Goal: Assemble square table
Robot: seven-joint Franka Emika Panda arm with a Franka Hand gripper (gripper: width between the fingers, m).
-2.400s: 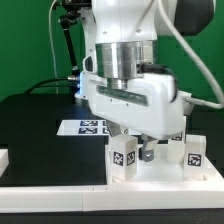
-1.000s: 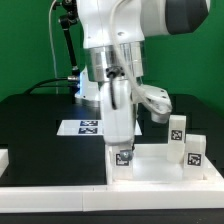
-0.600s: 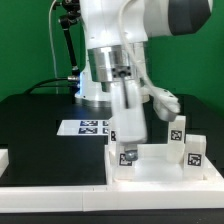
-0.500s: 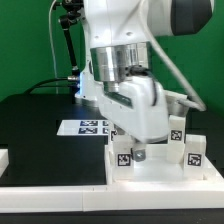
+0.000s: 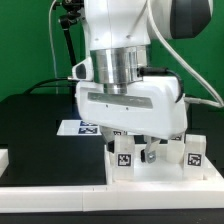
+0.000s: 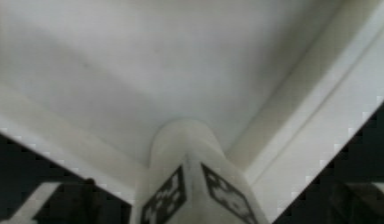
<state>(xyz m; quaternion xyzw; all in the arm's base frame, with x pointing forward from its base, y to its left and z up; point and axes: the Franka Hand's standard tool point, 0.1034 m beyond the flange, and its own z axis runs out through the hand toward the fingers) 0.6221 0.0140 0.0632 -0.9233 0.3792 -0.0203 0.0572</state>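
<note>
Behind my workspace hangs a green backdrop (image 5: 25,40), flat and evenly lit. In front of it a black stand (image 5: 66,45) rises with a cable running along it. Below me lies a black table (image 5: 35,125), matte and dark. On it sits the marker board (image 5: 88,127), flat and white.

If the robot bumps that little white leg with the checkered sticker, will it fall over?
Probably not easily: the small white tagged leg stands upright on the large white plastic slab, apparently fixed. It looks stiff and light.

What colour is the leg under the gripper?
White, with black-and-white tags; the leg shows best in the wrist view.
</note>
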